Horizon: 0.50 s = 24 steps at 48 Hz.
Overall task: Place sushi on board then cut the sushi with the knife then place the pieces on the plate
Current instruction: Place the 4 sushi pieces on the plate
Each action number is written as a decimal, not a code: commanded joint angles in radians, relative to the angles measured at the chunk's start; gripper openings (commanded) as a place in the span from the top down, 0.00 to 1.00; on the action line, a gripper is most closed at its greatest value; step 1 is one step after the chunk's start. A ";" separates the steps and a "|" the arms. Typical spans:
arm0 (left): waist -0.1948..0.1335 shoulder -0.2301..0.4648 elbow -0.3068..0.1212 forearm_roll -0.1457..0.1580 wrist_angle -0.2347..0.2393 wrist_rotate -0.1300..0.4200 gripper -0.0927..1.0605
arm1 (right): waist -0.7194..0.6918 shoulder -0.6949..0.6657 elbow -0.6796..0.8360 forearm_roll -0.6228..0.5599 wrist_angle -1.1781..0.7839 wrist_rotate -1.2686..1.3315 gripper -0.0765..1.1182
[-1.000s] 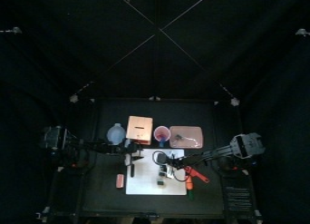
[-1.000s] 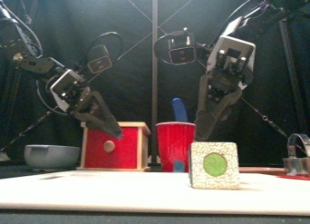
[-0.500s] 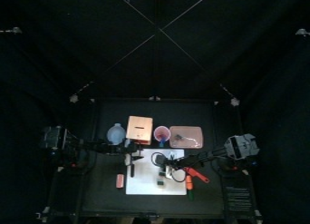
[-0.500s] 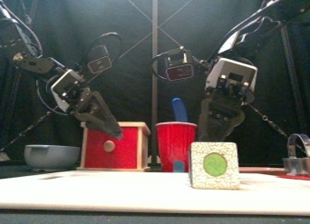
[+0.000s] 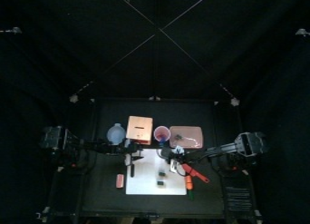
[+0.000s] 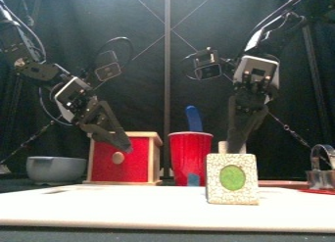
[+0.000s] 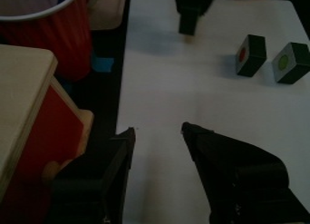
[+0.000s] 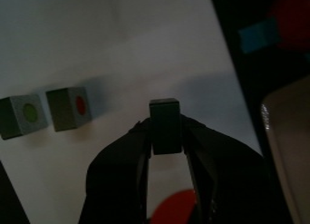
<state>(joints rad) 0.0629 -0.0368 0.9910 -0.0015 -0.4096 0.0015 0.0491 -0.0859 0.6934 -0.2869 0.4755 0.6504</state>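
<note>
A: Pictured: right gripper (image 8: 165,137) pinching one sushi piece (image 8: 165,110) over the white board (image 8: 121,46); two more pieces (image 8: 72,107) lie on it, side by side.
B: Meanwhile left gripper (image 7: 158,132) agape, empty. Piece prob. light, stiff, slick plastic: hold flat sides, mid-block, w/ modest squeeze.

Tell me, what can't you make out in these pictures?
- Top view: things on the white board are too small to tell apart.
- Front view: the metal cutter is cut off by the right edge.
- Right wrist view: a red thing is mostly hidden by the right pincer gripping a sushi piece; I cannot tell what it is.
</note>
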 commanded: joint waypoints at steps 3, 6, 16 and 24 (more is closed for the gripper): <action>0.000 -0.003 -0.015 0.000 -0.003 0.002 0.20 | -0.100 -0.138 0.040 -0.005 0.084 -0.002 0.44; 0.000 -0.003 -0.015 0.000 -0.003 0.000 0.20 | -0.160 -0.179 0.066 -0.009 0.104 -0.002 0.44; -0.002 -0.003 -0.015 0.000 -0.003 0.000 0.20 | -0.334 -0.259 0.126 -0.018 0.106 -0.003 0.44; 0.002 0.000 -0.017 0.000 -0.003 0.002 0.20 | -0.437 -0.261 0.169 -0.025 0.092 -0.005 0.44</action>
<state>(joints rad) 0.0614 -0.0337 0.9910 0.0000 -0.4096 0.0015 -0.3482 -0.3252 0.8606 -0.3068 0.5814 0.6504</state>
